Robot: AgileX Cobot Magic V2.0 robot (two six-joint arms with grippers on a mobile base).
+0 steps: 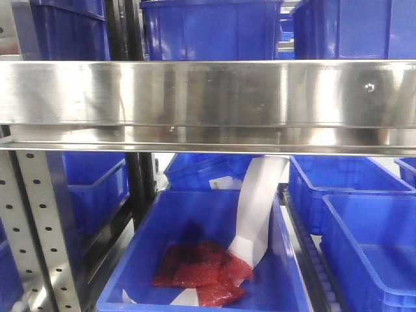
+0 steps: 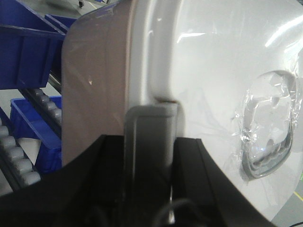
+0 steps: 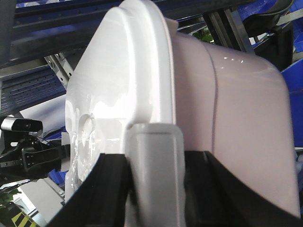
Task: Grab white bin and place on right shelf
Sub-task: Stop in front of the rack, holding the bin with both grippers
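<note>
My left gripper (image 2: 150, 113) is clamped on the white bin (image 2: 213, 71), a large rectangular pale pinkish-white plastic tub with rounded corners and a white rimmed lid. One grey finger (image 2: 149, 142) lies flat across the lid's rim, and its partner is hidden behind the tub. My right gripper (image 3: 154, 142) is closed on the rim likewise, with its grey finger (image 3: 154, 179) over the edge. The bin is thus carried between my two grippers, and an oval recess (image 2: 267, 127) shows on the lid. In the front view the right shelf (image 1: 208, 94), shiny stainless steel with a broad reflective rail and small screw (image 1: 369, 86), stands on perforated grey uprights (image 1: 39, 227). Below it, a blue open plastic crate (image 1: 188, 214) holds red packets (image 1: 201, 270) and a white paper strip (image 1: 260, 201).
</note>
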